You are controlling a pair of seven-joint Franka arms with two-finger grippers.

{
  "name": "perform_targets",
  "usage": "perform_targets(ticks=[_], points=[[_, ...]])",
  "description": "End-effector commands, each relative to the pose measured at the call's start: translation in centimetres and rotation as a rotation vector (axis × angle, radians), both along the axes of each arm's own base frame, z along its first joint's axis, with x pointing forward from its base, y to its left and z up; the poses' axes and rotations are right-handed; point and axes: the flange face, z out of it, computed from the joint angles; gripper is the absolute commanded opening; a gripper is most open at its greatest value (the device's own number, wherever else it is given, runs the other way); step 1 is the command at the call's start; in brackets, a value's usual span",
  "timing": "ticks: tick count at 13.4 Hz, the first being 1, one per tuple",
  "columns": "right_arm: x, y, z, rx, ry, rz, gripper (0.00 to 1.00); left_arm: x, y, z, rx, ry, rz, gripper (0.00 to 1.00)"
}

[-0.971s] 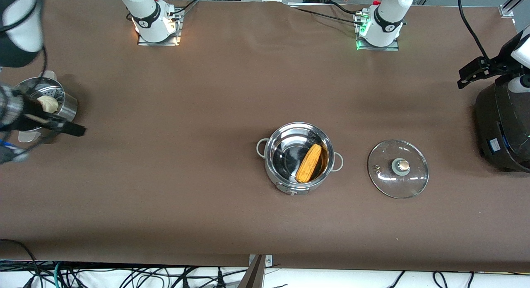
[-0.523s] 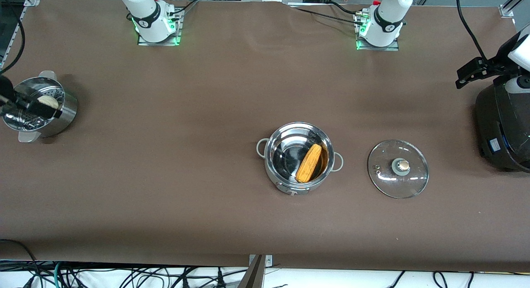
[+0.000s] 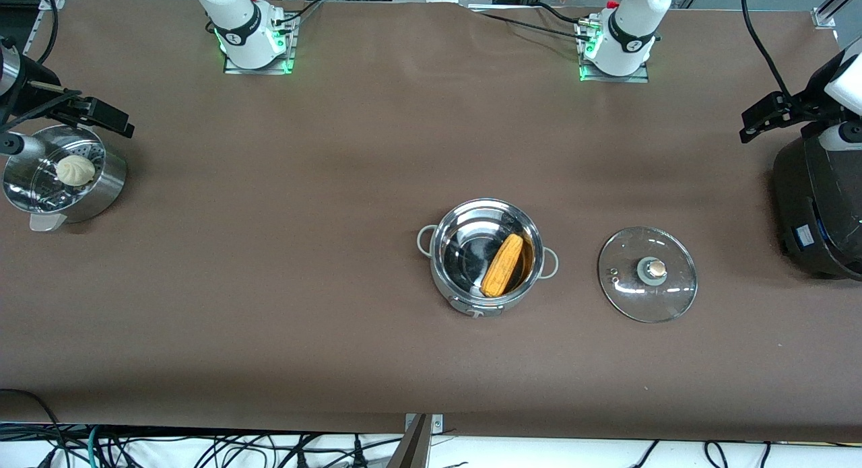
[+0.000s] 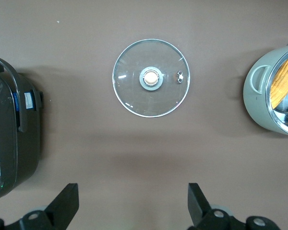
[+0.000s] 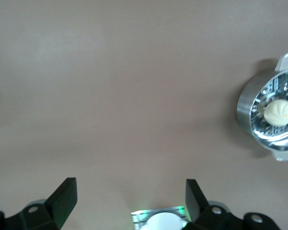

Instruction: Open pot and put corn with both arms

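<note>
The pot (image 3: 487,256) is sitting open near the middle of the desk (image 3: 283,306), and the corn (image 3: 503,264) is lying inside it, leaning against the wall toward the left arm's end. The glass lid (image 3: 647,274) is resting flat on the desk just beside the pot, knob up, between the pot and the black cooker (image 3: 818,212). Judged from this layout, the task's work looks finished and the step in hand is parking the 2 arms.

The left tool (image 4: 132,203) is hanging high over the desk by the cooker, its jaws spread wide and gripping nothing. The right tool (image 5: 129,201) is hanging near the steamer (image 3: 64,178) at the right arm's end, also spread wide and empty.

Doing this step well means keeping both arms high and well apart from the pot, so no cable or finger is brushing the lid or tipping the pot, and keeping the left arm off the cooker's top.

The front view is showing the whole layout: the 2 bases and every vessel on the desk at once. The left wrist view is adding the lid from straight above, with its knob and small vent, plus only a slice of the pot and corn. The right wrist view is showing the white bun (image 5: 279,112) sitting in the steamer and the right arm's lit base, but none of the task's things.
</note>
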Motion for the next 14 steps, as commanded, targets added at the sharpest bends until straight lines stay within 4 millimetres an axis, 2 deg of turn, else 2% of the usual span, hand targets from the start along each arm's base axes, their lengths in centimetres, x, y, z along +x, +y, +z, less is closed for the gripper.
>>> perform_targets(ticks=[1,4,8,14], points=[[-0.6,0.6,0.0,-0.013,-0.012,0.068,1.0,0.2,-0.2,0.7,0.011,0.006,0.0,1.0],[-0.7,1.5,-0.3,-0.057,-0.006,0.096,1.0,0.2,0.0,0.7,0.012,0.007,0.004,1.0],[1.2,0.5,-1.9,-0.054,0.019,0.1,1.0,0.2,-0.3,0.7,0.012,0.007,-0.001,1.0],[1.6,1.3,-1.8,-0.057,0.004,0.102,1.0,0.1,-0.8,0.7,0.013,0.017,-0.01,1.0]])
